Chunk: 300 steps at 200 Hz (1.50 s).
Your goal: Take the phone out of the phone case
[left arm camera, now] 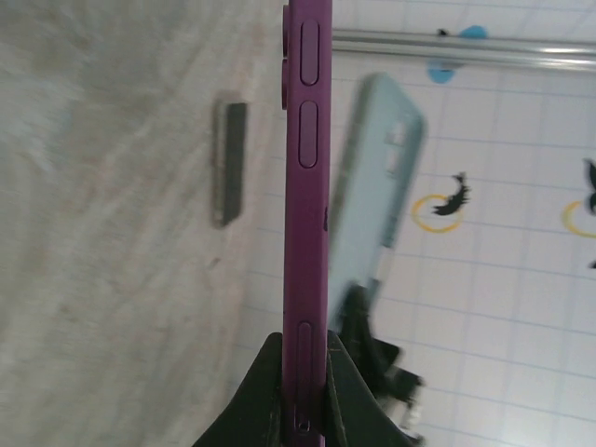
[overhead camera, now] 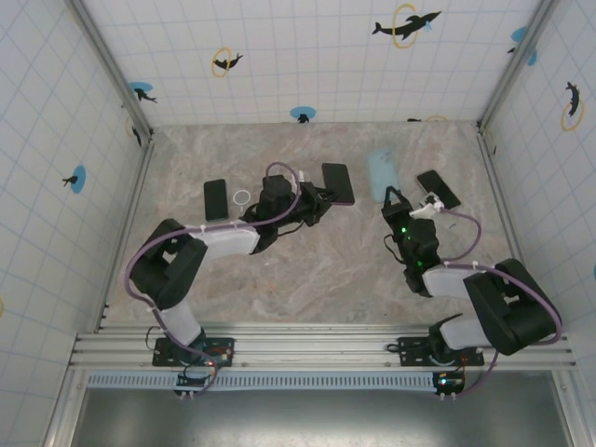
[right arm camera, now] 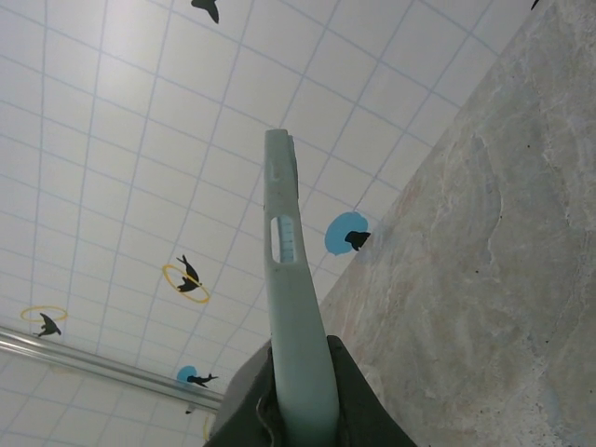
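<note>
L gripper, mid-table, is clamped on the near end of a bare magenta-framed phone. Wrist view has it edge-on, side buttons showing, w/ the black fingers pressing both faces. From above, the phone's dark screen shows, w/ no case round it.

R gripper, right of centre, pinches the near end of a pale blue soft phone case, also edge-on in its wrist view.

The phone and the pale blue case are near each other but apart over the marble-pattern table.

Toward the right edge, just beside R gripper, lies a flat black phone. Toward the left edge lies another black slab phone, w/ a small white ring just beside it.
</note>
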Each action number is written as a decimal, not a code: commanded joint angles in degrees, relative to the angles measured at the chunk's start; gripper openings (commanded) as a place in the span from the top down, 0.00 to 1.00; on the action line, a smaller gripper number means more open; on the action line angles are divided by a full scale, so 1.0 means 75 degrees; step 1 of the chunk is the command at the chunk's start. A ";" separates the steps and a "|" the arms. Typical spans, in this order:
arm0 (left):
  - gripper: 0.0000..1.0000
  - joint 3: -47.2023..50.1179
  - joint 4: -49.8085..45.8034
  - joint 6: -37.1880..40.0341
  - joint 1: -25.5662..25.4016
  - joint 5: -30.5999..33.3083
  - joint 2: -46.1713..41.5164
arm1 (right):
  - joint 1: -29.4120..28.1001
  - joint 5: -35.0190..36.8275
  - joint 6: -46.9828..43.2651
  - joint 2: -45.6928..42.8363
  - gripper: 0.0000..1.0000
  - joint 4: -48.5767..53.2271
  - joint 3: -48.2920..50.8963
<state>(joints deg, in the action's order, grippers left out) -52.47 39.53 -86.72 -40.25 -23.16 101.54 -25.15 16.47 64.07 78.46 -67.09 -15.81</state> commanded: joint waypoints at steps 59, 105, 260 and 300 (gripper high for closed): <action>0.97 -0.1622 -0.0874 0.2227 0.0549 -0.1009 0.1832 | 0.0036 -0.0133 -0.0239 0.0110 0.95 0.0054 -0.0021; 0.95 -0.2325 -0.1177 0.2491 0.0722 -0.0880 0.2620 | -0.0002 -0.0115 -0.0205 0.0443 0.95 0.0073 -0.0159; 0.82 -0.3442 -0.2577 0.3770 0.0913 -0.0382 0.3644 | 0.0035 -0.0420 0.0097 0.1336 0.95 -0.0591 -0.0117; 0.75 -0.3196 -0.2745 0.3816 0.0953 -0.0365 0.3527 | 0.0071 -0.0408 0.0011 0.1602 0.95 -0.0616 -0.0153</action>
<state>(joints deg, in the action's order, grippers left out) -76.23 21.17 -60.53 -33.63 -26.35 128.20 -25.04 13.10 64.53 88.66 -68.42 -15.81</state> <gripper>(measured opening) 0.239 0.115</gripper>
